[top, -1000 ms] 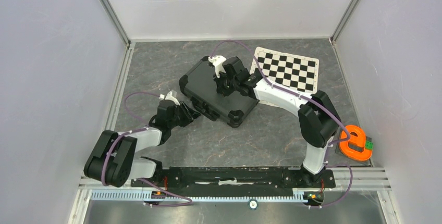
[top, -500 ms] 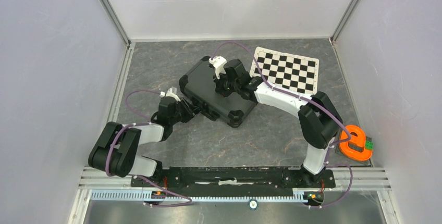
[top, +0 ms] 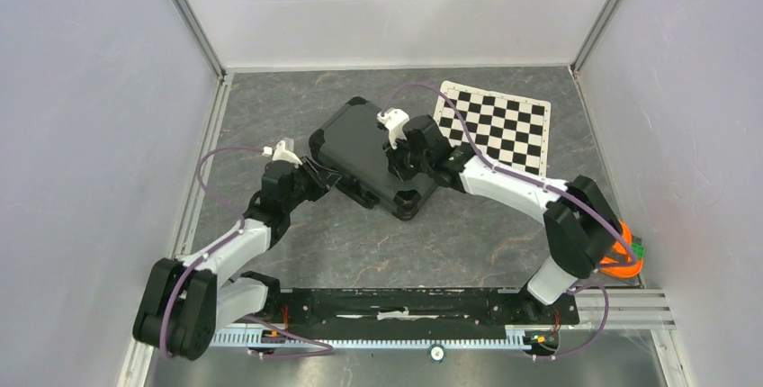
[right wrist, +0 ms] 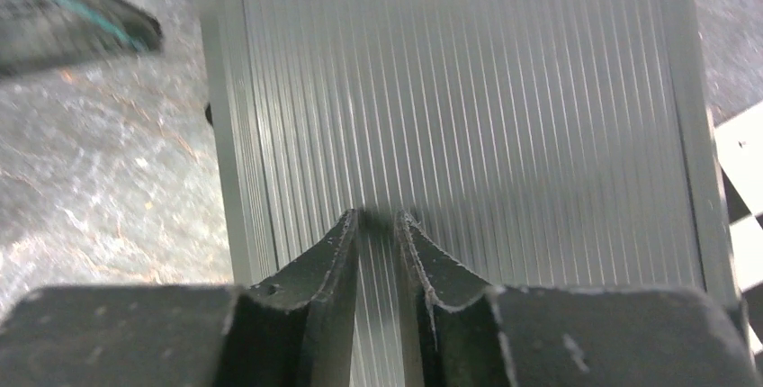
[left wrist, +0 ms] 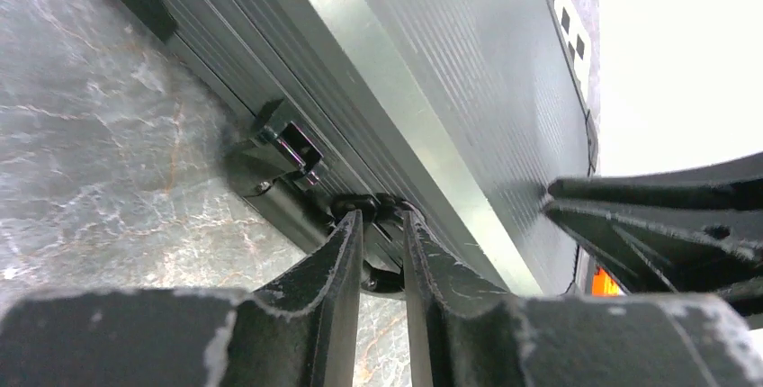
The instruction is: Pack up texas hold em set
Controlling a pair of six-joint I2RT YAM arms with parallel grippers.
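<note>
Can't see inside the shut black case, lying askew on the grey marbled table just beside the chequered mat. At its front edge, near a metal latch, see the left gripper narrowed about a black handle fitting (gripped or merely straddled, cannot tell). Further right, find the right gripper slit-narrow, holding nothing, tips at the ribbed lid.

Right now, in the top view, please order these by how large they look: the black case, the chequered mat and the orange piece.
1 and 2. Black case and chequered mat: they look about alike, and the right arm hides part of the case, so I do not rank them.
3. Orange piece: clearly smallest, partly behind the right arm.
</note>
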